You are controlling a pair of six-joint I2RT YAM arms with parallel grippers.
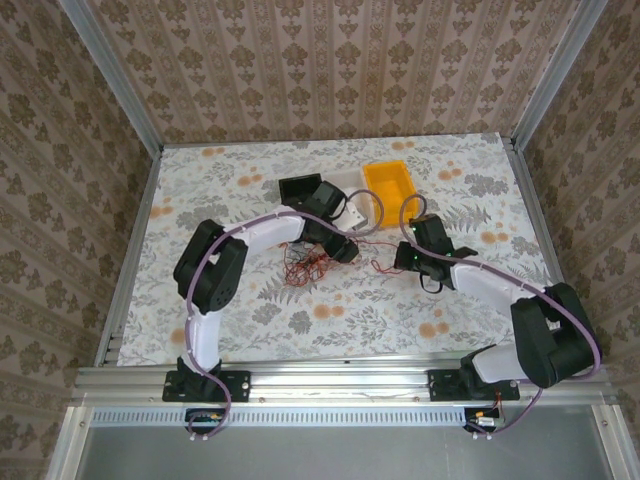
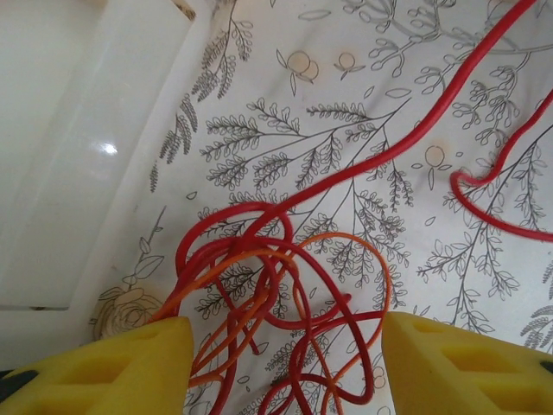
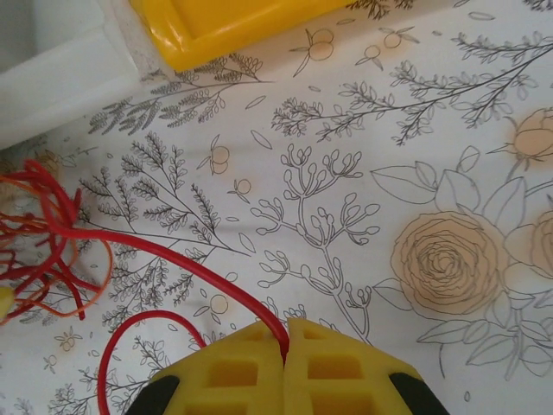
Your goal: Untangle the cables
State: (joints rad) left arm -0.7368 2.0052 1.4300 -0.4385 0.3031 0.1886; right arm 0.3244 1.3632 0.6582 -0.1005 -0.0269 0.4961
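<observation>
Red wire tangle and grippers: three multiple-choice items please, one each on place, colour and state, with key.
1. The tangle of thin red wires lies: A on the floral tabletop between the spread fingers of the left gripper; B at the tabletop's far corner; C hanging in the air.
2. The rectangular plastic bin beside the white plastic bin is: A blue; B yellow; C green.
3. The right gripper is: A wide open; B shut on one red wire; C shut on nothing.
Key: 1 A, wires lie between both fingers; 2 B, yellow rim; 3 B, wire enters the closed fingertips.
</observation>
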